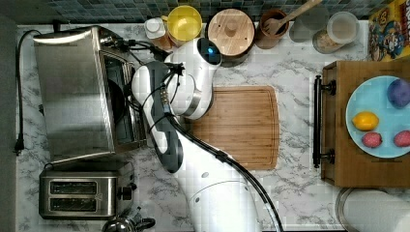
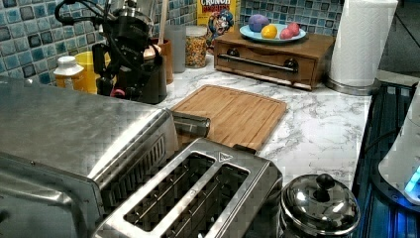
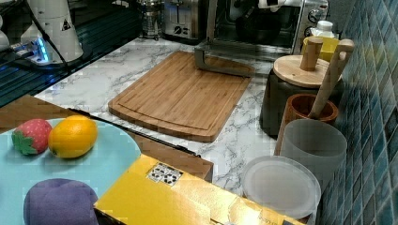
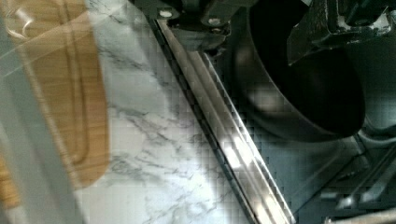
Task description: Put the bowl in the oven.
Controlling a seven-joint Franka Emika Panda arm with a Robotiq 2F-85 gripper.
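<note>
The glossy black bowl (image 4: 299,102) lies tilted just past the oven's door hinge rail (image 4: 224,140), over the dark oven floor. My gripper (image 4: 266,28) is open above the bowl. In the top view my arm reaches left from the cutting board into the steel oven (image 1: 72,92), whose glass door is folded down. In the right view the bowl (image 3: 256,28) shows as a dark shape inside the open oven (image 3: 300,18), above the lowered door (image 3: 225,63).
A two-slot toaster (image 1: 80,195) stands beside the oven. A wooden cutting board (image 1: 237,125) lies mid-counter. A yellow cup (image 1: 183,21) and a wooden-lidded pot (image 1: 231,31) stand along the back wall. A plate of fruit (image 1: 374,99) is at the top view's right.
</note>
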